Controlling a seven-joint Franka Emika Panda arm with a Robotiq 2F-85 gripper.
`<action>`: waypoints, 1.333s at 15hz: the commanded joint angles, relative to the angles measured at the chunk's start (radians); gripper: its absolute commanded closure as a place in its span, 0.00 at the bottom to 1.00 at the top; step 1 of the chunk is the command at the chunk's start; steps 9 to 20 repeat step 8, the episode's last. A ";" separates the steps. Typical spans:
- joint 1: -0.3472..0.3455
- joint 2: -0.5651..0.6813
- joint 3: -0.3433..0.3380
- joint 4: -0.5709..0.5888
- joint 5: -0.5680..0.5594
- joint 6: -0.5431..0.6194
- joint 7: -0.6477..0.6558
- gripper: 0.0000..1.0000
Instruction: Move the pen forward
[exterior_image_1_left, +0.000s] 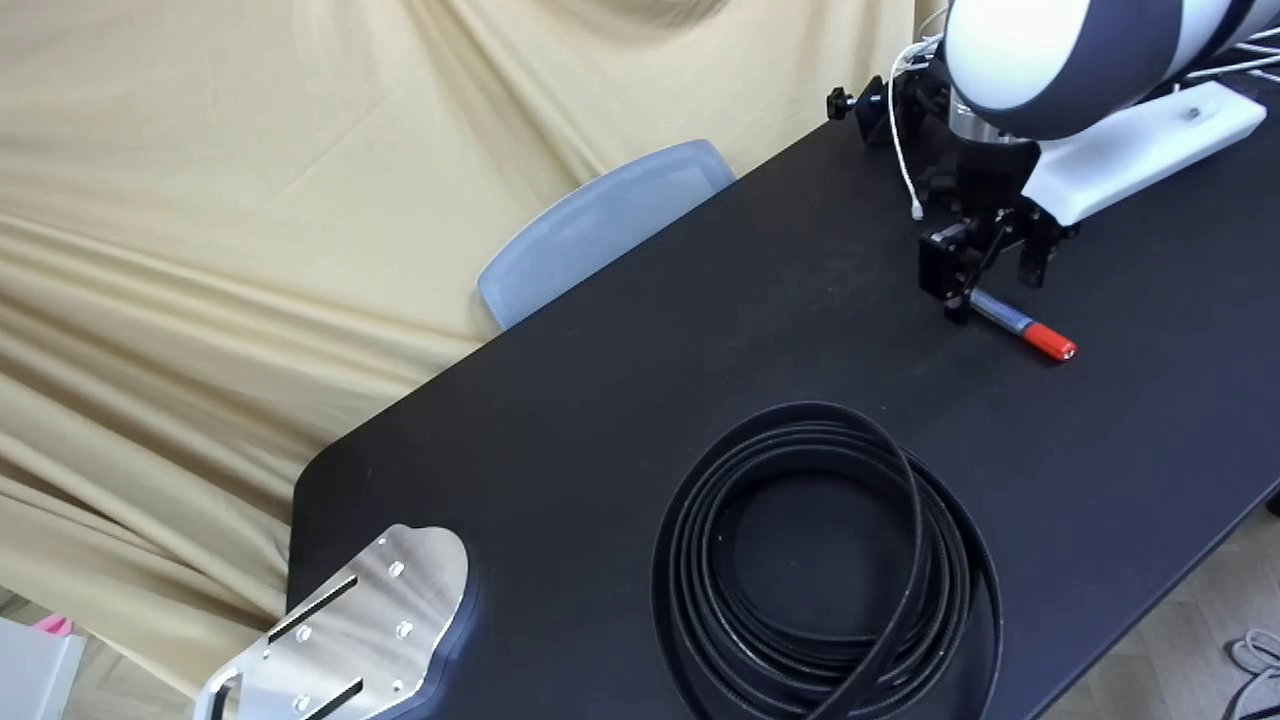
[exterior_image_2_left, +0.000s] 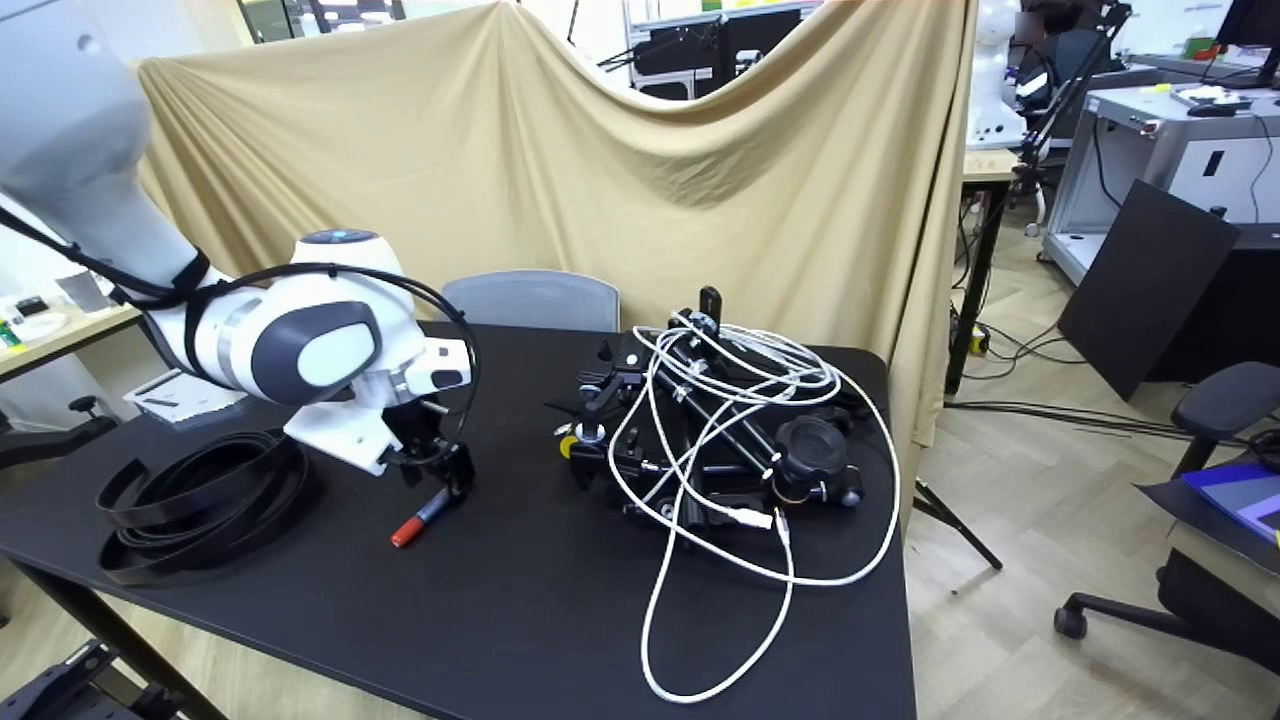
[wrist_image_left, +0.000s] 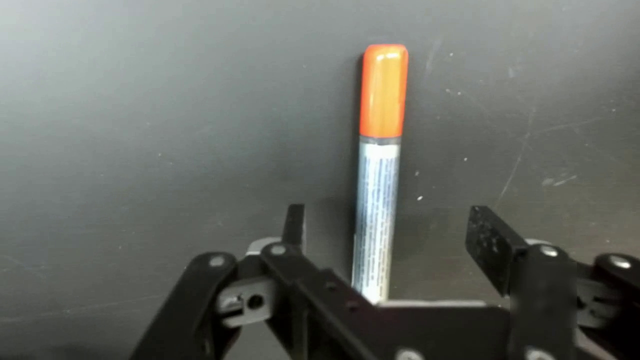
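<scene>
The pen, with a blue-grey barrel and a red cap, lies flat on the black table; it shows in both exterior views (exterior_image_1_left: 1020, 324) (exterior_image_2_left: 428, 512) and in the wrist view (wrist_image_left: 378, 175). In the wrist view its red cap points up the picture, away from the gripper. My gripper (wrist_image_left: 387, 225) is open, with one finger on each side of the barrel and a gap on both sides. The barrel's tail end is hidden behind the gripper's linkage. In both exterior views the gripper (exterior_image_1_left: 995, 290) (exterior_image_2_left: 436, 484) is low over the barrel end, close to the table; the cap sticks out.
A large black cable coil (exterior_image_1_left: 690, 560) lies on the table near the pen's cap side. A silver metal plate (exterior_image_1_left: 350, 620) lies further off. A black tripod (exterior_image_2_left: 812, 447) with looped white cable (exterior_image_2_left: 645, 630) lies on the table. A grey chair (exterior_image_2_left: 540, 300) stands at the edge.
</scene>
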 joint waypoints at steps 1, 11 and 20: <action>0.007 -0.014 0.004 0.011 -0.002 -0.010 0.015 0.00; 0.060 -0.057 -0.020 0.015 -0.050 -0.085 0.046 0.00; 0.060 -0.057 -0.020 0.015 -0.050 -0.085 0.046 0.00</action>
